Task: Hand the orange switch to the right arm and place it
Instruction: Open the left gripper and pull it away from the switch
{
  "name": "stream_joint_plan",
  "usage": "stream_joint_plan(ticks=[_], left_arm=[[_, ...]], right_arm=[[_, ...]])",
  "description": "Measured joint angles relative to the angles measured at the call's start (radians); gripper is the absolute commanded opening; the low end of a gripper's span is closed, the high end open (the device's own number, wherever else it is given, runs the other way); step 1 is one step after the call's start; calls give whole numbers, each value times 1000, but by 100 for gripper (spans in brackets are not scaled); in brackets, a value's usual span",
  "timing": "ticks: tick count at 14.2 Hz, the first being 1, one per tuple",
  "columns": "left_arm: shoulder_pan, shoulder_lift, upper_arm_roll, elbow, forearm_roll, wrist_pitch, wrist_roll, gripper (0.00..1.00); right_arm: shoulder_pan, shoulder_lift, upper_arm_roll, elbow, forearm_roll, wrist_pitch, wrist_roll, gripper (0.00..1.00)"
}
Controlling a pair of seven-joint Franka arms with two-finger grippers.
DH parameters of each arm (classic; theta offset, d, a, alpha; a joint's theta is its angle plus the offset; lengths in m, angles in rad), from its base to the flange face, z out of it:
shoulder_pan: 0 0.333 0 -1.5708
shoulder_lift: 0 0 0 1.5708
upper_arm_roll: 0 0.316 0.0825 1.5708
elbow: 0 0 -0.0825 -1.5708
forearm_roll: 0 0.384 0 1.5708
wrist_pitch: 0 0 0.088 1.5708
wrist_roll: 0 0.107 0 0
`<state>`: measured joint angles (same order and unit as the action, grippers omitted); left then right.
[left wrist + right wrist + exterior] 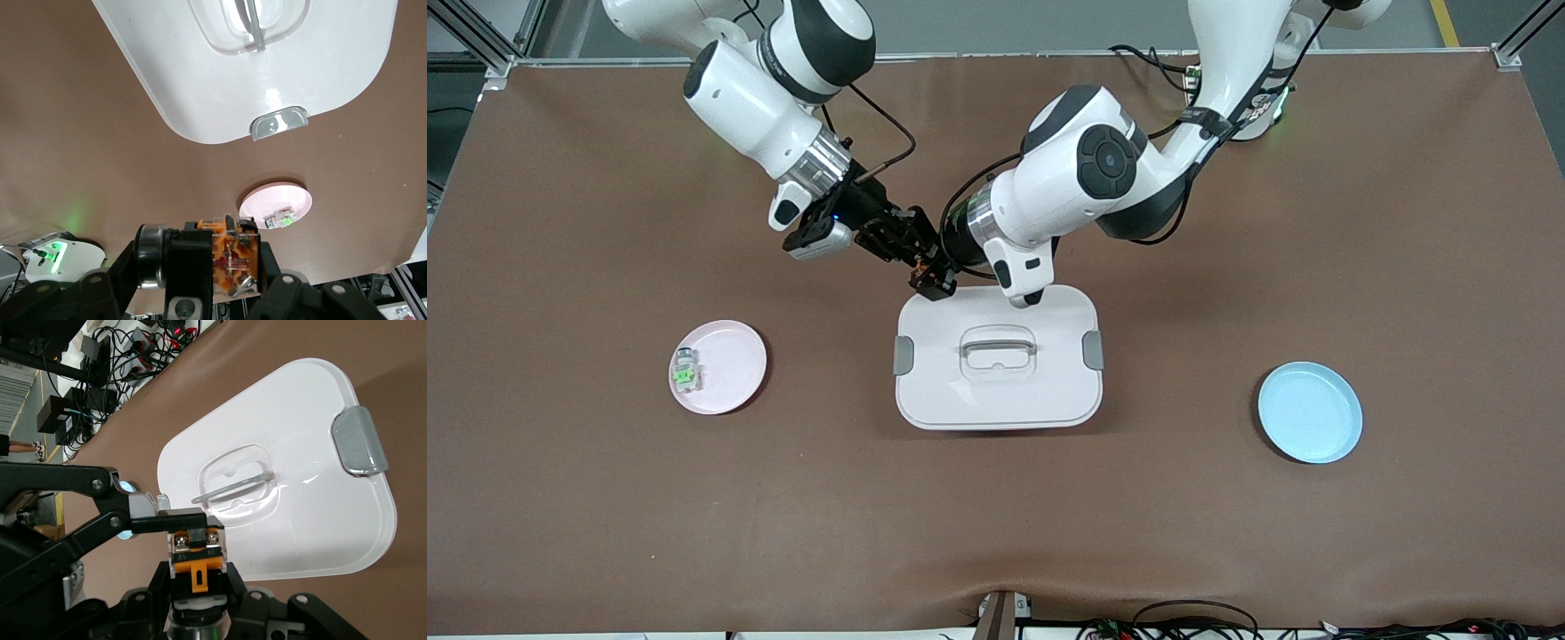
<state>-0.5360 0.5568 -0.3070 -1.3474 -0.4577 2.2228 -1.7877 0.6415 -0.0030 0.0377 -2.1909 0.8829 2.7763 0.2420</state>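
Observation:
The orange switch (934,283), a small block with an orange body and a metal ring at one end, hangs in the air over the edge of the white lidded box (998,391) that faces the robots. My right gripper (914,256) is shut on its black ring end; in the right wrist view the switch (197,550) sits between the right gripper's (197,580) fingers. My left gripper (941,268) is shut on the orange end; in the left wrist view the switch (233,263) fills the left gripper (235,270). Both grippers hold it at once.
A pink plate (734,369) with a clear-and-green small switch (686,371) lies toward the right arm's end. A blue plate (1310,412) lies toward the left arm's end. The white box has a handle (996,347) and grey clips.

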Motion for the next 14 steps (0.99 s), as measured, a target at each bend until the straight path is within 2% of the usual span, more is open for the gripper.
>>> stream_joint_plan(ticks=[1,2,9,14], left_arm=[[0,0,0,0,0,0,0,52],[1,0,0,0,0,0,0,100],[6,-12,25,6,21,-3,0,100],[29,-54,87,11,163,-44,0,100]], right_arm=[[0,1,0,0,0,0,0,0],[0,1,0,1,0,0,0,0],[7,15,-1,27,0,10,0,0],[9,20,-5,51,-1,-49,-20,0]])
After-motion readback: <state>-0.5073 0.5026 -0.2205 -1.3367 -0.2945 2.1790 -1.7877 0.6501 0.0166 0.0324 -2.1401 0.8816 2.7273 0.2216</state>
